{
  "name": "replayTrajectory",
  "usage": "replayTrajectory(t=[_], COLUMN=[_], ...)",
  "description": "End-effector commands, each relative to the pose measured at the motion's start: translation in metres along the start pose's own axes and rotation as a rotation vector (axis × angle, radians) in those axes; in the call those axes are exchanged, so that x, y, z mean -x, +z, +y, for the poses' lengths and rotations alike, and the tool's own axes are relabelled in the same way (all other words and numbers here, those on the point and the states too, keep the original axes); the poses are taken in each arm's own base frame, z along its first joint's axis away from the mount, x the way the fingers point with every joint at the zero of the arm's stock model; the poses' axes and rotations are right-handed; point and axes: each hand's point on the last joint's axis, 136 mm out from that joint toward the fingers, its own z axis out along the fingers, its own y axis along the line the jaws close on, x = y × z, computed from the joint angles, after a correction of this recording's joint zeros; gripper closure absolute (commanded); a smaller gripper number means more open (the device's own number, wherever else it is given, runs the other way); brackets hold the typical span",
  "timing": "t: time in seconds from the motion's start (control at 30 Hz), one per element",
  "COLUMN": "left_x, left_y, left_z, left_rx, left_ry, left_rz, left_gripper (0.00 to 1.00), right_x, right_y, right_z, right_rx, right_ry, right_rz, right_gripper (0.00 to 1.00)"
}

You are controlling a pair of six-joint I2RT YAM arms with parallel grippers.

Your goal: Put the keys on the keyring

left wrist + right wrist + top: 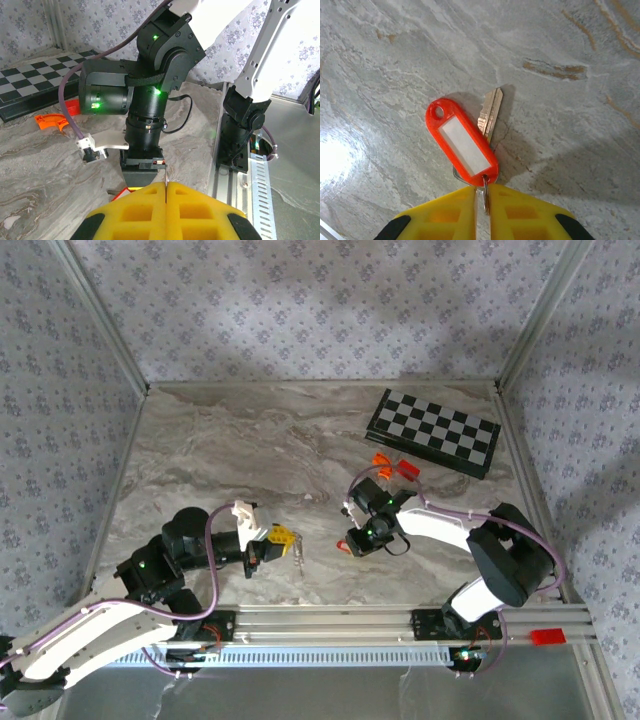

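Observation:
A red plastic tag (462,142) with a white label lies on the marble table, and a silvery key (490,112) pokes out from under it. Both hang on a thin metal keyring (485,197) that stands on edge between the yellow fingers of my right gripper (482,192), which are closed to a narrow slit round it. From above, the right gripper (352,543) points down at mid table. My left gripper (166,184) is shut on a second thin silvery key (166,175), seen edge-on. That key (300,556) and the left gripper (285,537) sit a short way left of the right one.
A folded chessboard (433,432) lies at the back right, with orange plastic pieces (392,465) just in front of it. An aluminium rail (400,620) runs along the near edge. Patterned walls close in the table on three sides.

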Motion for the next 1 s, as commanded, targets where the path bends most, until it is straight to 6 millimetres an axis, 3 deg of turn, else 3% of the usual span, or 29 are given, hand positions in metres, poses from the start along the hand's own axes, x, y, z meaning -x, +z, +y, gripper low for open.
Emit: replayTrajectory(t=[0.0,0.57,0.73,0.97], left_x=[0.016,0.018,0.02,0.024], left_y=[-0.003,-0.005,-0.005,-0.005], left_z=[-0.004,-0.005,-0.006,-0.008], left_rx=[-0.013,-0.015,-0.021,-0.033], left_ry=[0.014,0.012,0.011,0.015], left_rz=[-0.058,-0.06,-0.064,-0.07], left_gripper=[1.0,1.0,1.0,1.0], right_x=[0.001,0.005,0.011,0.025], right_y=[-0.001,-0.012,-0.029,-0.07], right_z=[-0.002,0.0,0.009,0.038], right_rx=[-0.006,-0.012,0.009,0.068], right_ry=[-0.008,-0.028,-0.062,-0.203], right_rz=[0.0,-0.059,-0.164,-0.384], right_gripper=[0.86,0.99,1.0,1.0])
